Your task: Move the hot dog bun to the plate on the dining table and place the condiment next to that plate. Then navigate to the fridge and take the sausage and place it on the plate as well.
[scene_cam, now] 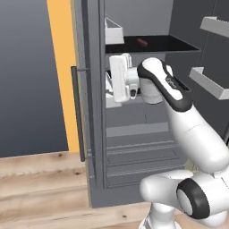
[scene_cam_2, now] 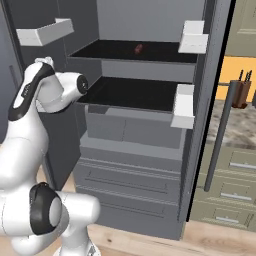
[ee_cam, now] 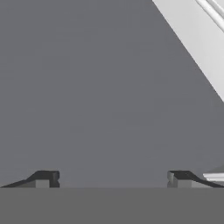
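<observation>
The gripper [ee_cam: 113, 179] is held wide open, nothing between its tips, facing the plain grey inner side of the fridge's open left door. In the base views, the sausage [scene_cam: 142, 42] is seen lying on the upper dark shelf [scene_cam_2: 150, 52], far back: small, reddish-brown, stubby. No label or writing can be read anywhere.

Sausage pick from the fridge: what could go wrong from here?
1. The sausage lies far back on the top shelf, above the hand. The arm likely needs a raised, long reach and could clip the shelf's front edge.
2. The open gripper faces the plain grey inner side of the left fridge door, so the hand view gives no cue for aiming.
3. The door bins flank the opening and could catch the elbow.
</observation>
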{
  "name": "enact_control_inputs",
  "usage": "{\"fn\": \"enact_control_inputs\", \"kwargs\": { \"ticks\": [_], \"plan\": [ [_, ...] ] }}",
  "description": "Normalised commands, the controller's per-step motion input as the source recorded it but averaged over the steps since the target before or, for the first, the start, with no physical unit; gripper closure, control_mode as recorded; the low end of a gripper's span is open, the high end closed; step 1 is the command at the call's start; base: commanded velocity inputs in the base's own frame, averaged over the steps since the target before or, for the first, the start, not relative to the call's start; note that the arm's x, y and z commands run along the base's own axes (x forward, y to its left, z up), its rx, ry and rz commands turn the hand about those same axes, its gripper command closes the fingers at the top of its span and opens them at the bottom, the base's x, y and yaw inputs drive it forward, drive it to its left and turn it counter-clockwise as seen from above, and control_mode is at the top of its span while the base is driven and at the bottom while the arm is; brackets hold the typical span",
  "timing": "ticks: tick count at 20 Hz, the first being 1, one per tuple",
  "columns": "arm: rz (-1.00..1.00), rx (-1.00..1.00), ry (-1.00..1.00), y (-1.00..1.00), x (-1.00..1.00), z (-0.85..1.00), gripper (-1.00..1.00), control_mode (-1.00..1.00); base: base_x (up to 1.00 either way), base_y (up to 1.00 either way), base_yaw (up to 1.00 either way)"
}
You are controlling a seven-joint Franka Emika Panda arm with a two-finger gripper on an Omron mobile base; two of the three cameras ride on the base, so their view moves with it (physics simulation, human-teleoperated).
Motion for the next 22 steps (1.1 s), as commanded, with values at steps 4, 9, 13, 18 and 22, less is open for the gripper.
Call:
{"fn": "enact_control_inputs", "kwargs": {
  "ticks": [4,9,13,18,22],
  "plan": [
    [0.00,0.00,0.00,0.39,-0.25,-0.03,-1.00,-1.00,0.00,0.00,0.00],
    [0.00,0.00,0.02,0.42,-0.04,-0.03,-1.00,-1.00,0.00,0.00,0.00],
    [0.00,-0.05,0.04,0.03,-0.02,-0.26,-1.00,-1.00,0.00,0.00,0.00],
    [-0.09,-0.08,-0.16,-0.52,-0.40,0.03,-1.00,-1.00,0.00,0.00,0.00],
    [-0.14,-0.19,-0.15,-0.78,-0.34,0.28,-1.00,-1.00,0.00,0.00,0.00]
  ]
}}
